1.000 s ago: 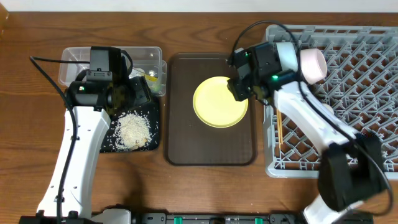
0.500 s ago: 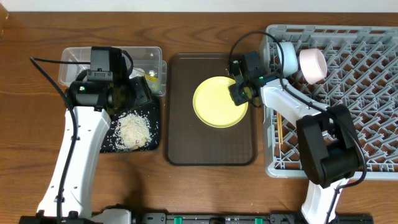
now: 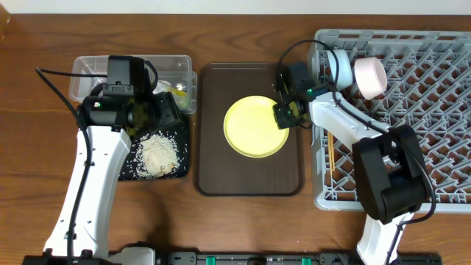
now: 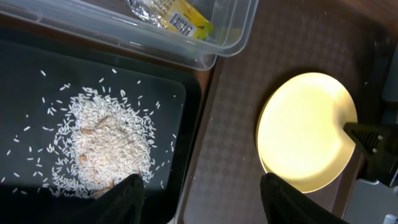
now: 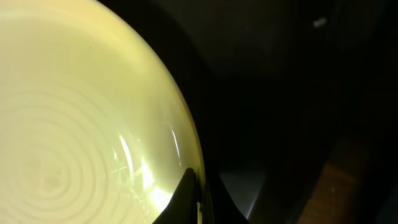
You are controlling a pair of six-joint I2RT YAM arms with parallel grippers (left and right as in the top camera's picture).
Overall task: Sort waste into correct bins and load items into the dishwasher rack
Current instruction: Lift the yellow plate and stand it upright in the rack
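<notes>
The round yellow plate (image 3: 255,126) (image 4: 305,130) (image 5: 81,112) lies on the dark brown serving tray (image 3: 250,180). My right gripper (image 3: 285,118) (image 5: 199,186) is shut on the plate's right rim, one finger on top of it. My left gripper (image 3: 151,110) (image 4: 202,183) hangs open and holds nothing, over the edge between the black tray (image 3: 180,168) (image 4: 31,74) and the brown tray. Rice scraps (image 3: 156,154) (image 4: 102,140) lie heaped in the black tray. The yellow-green wrapper (image 3: 180,90) (image 4: 171,14) lies in the clear tub (image 3: 92,73).
The grey dishwasher rack (image 3: 427,125) fills the right side. A white bowl (image 3: 340,68) and a pale bowl (image 3: 370,76) stand at its back left, and chopsticks (image 3: 331,154) lie along its left edge. The brown tray's right rim runs close to the rack.
The right gripper has shut on the plate's right rim, and the plate has slid a little to the left and toward the front. The left arm has not moved.
</notes>
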